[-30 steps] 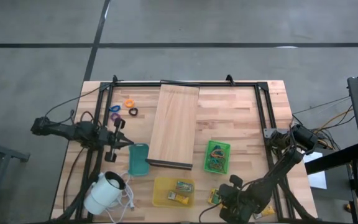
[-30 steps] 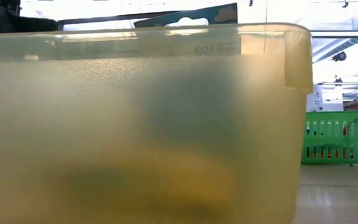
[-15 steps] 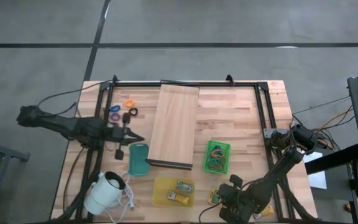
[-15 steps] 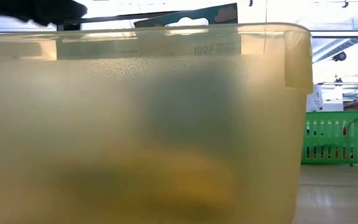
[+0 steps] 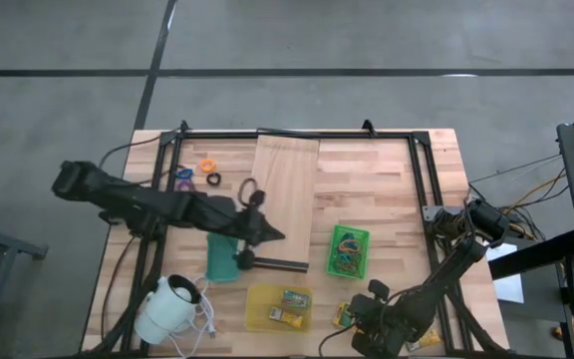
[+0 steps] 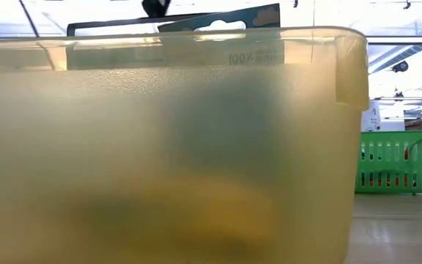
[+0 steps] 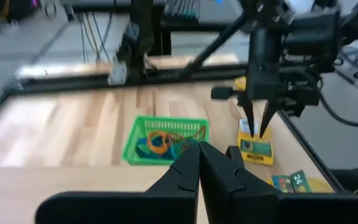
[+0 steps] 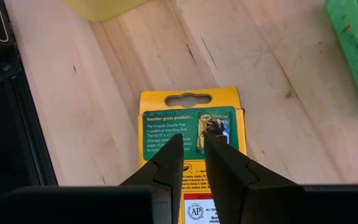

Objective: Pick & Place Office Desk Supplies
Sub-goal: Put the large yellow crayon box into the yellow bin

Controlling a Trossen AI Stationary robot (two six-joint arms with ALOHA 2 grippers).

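Observation:
A yellow-green packet [image 8: 191, 115] lies flat on the table near its front right, also seen in the high view as the packet [image 5: 341, 317]. My right gripper [image 8: 191, 146] points steeply down at the packet's face, its fingers a narrow gap apart. My left gripper [image 5: 277, 236] is shut and empty. It reaches out above the wooden board [image 5: 285, 179], and the left wrist view shows the left gripper [image 7: 201, 152] aimed toward the green basket [image 7: 166, 140]. Small orange [image 5: 206, 166], purple [image 5: 182, 175] and black [image 5: 213, 179] rings lie at the far left. My right gripper's fingertips [image 8: 174, 143] stand over the printed face of the packet [image 8: 166, 124], pointing down from above. The fingers themselves hide their ends, so I cannot tell whether they touch it. The packet lies flat on the table.
The green basket [image 5: 349, 250] holds coloured rubber bands. A yellow bin [image 5: 278, 306] with packets stands at the front and fills the low view as the bin [image 6: 167, 147]. A teal tray [image 5: 221, 254] and a white round corded device [image 5: 167, 307] lie front left. A black frame borders the table.
My left gripper has swung from the table's left side toward the middle and risen, and it now reaches out over the wooden board, still shut.

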